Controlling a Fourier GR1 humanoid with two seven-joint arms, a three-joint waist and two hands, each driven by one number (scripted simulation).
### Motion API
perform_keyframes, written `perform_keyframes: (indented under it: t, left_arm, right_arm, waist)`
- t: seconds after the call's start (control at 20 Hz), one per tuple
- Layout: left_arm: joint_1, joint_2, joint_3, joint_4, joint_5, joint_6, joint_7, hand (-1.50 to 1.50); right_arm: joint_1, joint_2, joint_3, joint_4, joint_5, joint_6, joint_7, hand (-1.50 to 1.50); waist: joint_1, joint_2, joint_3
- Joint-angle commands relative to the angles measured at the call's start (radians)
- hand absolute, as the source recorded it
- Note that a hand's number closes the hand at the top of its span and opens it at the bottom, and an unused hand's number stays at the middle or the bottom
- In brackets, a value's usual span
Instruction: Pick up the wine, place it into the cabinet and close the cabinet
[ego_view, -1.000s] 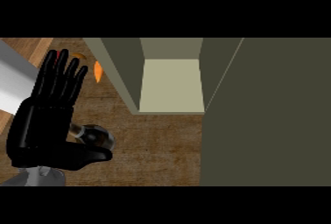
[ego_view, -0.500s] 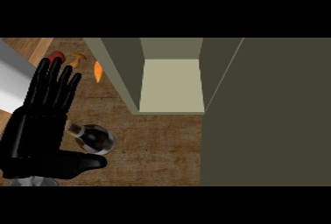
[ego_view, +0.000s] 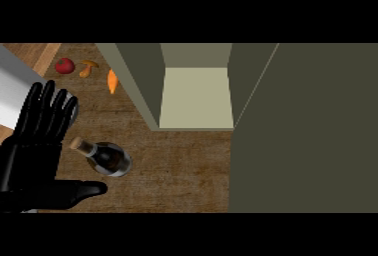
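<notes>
Wine bottle (ego_view: 108, 158) upright on worktop (ego_view: 177, 170), beside open cabinet (ego_view: 196, 95) | left hand (ego_view: 37, 150) flat, fingers straight, holding nothing | likely glass: heavy, slick, breakable; grasp round body.

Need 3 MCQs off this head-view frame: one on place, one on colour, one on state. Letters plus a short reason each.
1. Where does the wine bottle stand?
A. inside the cabinet
B. on the counter beside the left hand
C. on the white block

2. What colour is the round fruit at the upper left?
A. red
B. blue
C. white

3. How is the cabinet?
A. shut
B. open, nothing visible inside
C. open, bottle on its shelf

Key: 1 B, the bottle is on the wooden counter just right of the left hand. 2 A, the fruit is red. 3 B, the door is swung out and the pale shelf shows bare.
</notes>
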Motion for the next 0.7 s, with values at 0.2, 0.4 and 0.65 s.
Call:
perform_keyframes:
  t: [0.2, 0.4, 0.65]
  left_arm:
    - [0.040, 0.052, 0.098, 0.036, 0.068, -0.071, -0.033, -1.50]
    - [0.068, 0.029, 0.083, 0.189, 0.007, -0.112, -0.167, -1.50]
    - [0.100, 0.034, 0.109, 0.265, 0.009, -0.162, -0.227, -1.50]
  right_arm:
    - [-0.006, 0.060, 0.080, -0.051, 0.070, -0.032, 0.025, -1.50]
    - [-0.067, 0.004, -0.003, -0.012, 0.007, -0.017, 0.059, -1.50]
    - [-0.047, 0.008, -0.037, -0.020, -0.035, -0.003, 0.045, -1.50]
  waist:
    - [0.001, 0.000, 0.000]
    - [0.001, 0.001, 0.000]
    - [0.000, 0.001, 0.000]
